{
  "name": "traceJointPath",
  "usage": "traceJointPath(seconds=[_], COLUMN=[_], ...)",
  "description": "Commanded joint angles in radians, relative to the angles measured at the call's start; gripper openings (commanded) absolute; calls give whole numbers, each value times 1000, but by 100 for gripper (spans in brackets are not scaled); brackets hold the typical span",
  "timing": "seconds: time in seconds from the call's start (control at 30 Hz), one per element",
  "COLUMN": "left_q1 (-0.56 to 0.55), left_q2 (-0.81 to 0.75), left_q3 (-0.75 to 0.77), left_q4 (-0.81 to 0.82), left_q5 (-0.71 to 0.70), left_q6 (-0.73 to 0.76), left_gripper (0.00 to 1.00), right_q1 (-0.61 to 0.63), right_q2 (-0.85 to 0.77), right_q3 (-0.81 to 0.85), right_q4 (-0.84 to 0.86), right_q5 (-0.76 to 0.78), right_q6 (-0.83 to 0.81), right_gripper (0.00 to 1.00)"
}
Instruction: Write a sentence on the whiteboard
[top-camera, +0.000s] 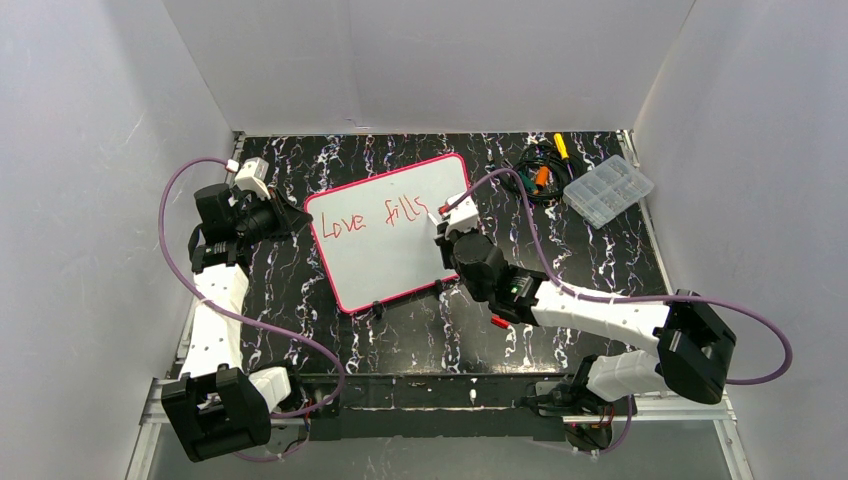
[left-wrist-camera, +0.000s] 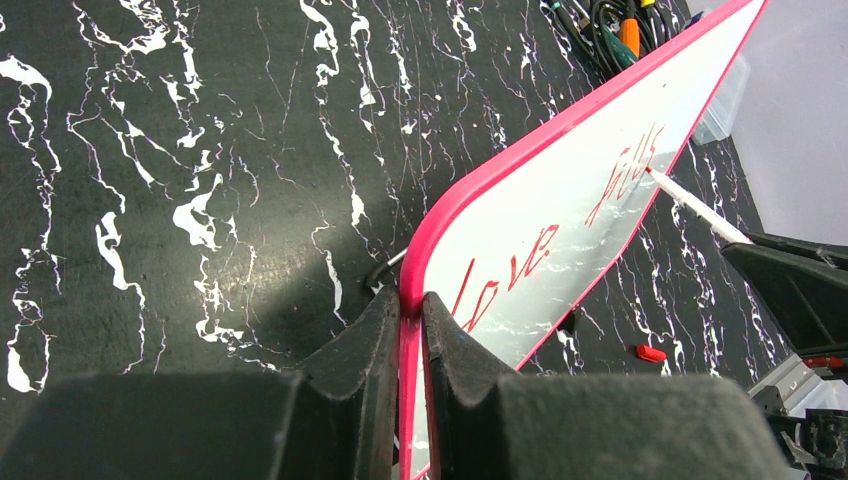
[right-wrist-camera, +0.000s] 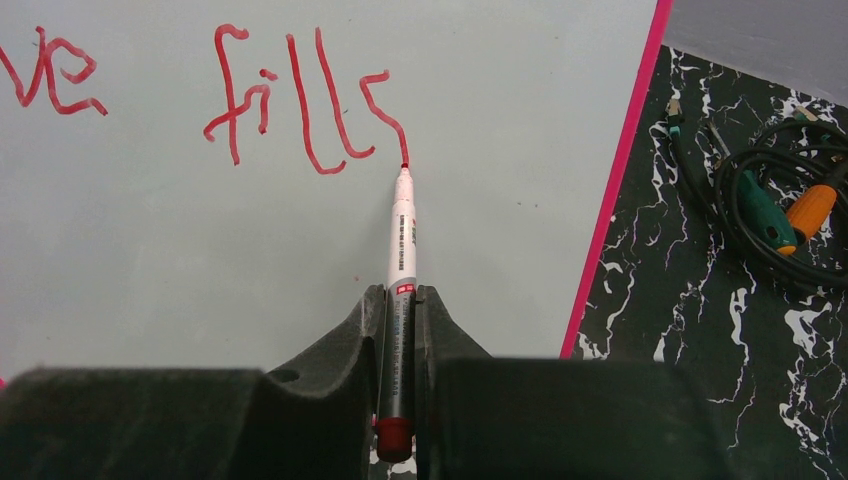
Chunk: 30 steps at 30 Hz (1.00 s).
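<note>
White walls close in a black, white-veined marble tabletop (top-camera: 420, 340). My left fingers (left-wrist-camera: 398, 318) are pinched shut on the left edge of the flat white whiteboard (top-camera: 385, 265) with rounded corners and a pink-red rim, which sits mid-tabletop. On it the red handwritten sentence (top-camera: 368, 220) reads "Love fills". My right fingers (right-wrist-camera: 378, 312) are clamped on a slim white marker (right-wrist-camera: 401, 235), its red tip touching the board at the end of the "s". Further right lie tangled dark cables (top-camera: 530, 170) and a clear plastic compartment box (top-camera: 608, 190).
</note>
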Motion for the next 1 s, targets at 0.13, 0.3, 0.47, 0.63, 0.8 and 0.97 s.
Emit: traceJointPath(seconds=[0.13,0.3,0.47,0.63,0.8,0.97], left_q1=[1,0,1,1,1,0], left_q2=[-26,-28,-28,-28,-29,-28], left_q3=[-4,-6,-7,-7,-7,-7], left_q4=[-15,-15,-15,-15,-15,-15], left_q5=[19,18,17,18,18,18], left_q6=[8,8,7,8,8,7], left_gripper=[3,3,3,3,3,3], right_q1=[19,30,35,32,-3,-38], right_q2=[-30,-34,-112,-147,-117,-105], right_q3=[-26,-20,-26,5,23,23], right_q4=[0,21,50,26,42,66], right_q5=[16,-20,-42,33,13,-19], right_q6=[36,22,22,-6,-42,-43], right_gripper=[1,1,1,1,1,1])
